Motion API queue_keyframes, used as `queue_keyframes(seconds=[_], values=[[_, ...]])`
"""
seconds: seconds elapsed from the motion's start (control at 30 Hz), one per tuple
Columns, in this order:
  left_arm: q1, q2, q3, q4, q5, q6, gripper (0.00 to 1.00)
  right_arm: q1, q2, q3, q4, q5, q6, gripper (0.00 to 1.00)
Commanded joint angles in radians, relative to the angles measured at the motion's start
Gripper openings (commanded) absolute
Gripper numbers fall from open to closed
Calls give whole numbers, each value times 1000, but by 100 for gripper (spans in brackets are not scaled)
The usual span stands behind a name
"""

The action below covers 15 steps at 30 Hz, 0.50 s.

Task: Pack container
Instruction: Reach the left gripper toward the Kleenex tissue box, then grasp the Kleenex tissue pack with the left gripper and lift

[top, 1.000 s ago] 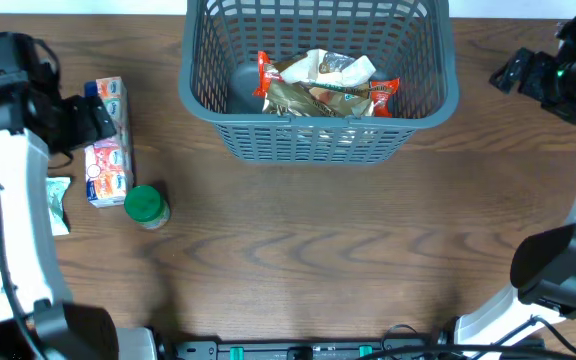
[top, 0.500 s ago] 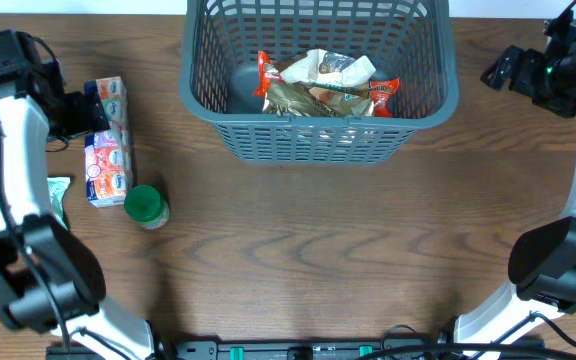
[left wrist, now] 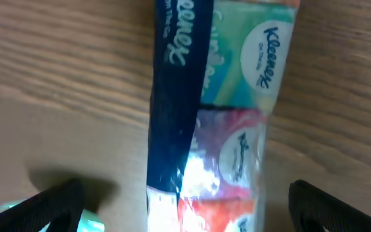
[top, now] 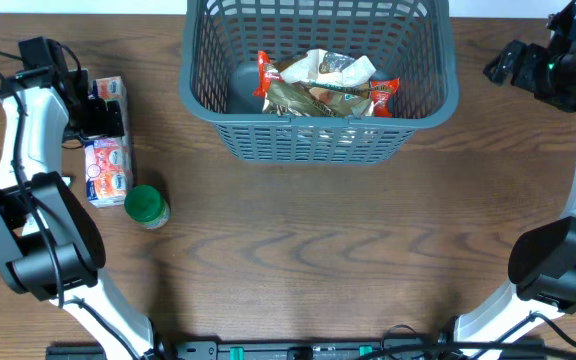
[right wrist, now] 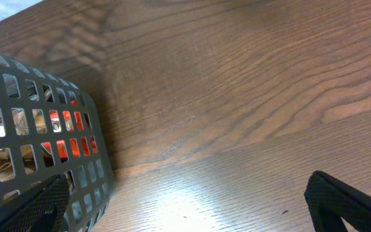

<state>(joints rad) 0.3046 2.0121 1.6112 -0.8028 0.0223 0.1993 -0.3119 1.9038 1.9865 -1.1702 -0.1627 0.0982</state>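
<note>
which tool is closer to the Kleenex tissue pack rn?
Left. The left tool hangs open right above the Kleenex tissue pack, a finger on each side. The right tool, also open, is across the table, past the grey basket's right side.

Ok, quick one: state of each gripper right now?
Left gripper: open, astride the multicoloured plastic-wrapped Kleenex tissue pack, not gripping it.
Right gripper: open, empty, beside the dark grey lattice plastic basket.
</note>
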Motion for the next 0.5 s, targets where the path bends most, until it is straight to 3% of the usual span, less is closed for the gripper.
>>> queue_keyframes(seconds=[0.0, 0.47], values=[[1, 29, 13, 15, -7, 52, 98, 6, 4, -4, 0, 10, -10, 99], [0, 159, 13, 60, -6, 63, 98, 6, 4, -4, 0, 10, -10, 99]])
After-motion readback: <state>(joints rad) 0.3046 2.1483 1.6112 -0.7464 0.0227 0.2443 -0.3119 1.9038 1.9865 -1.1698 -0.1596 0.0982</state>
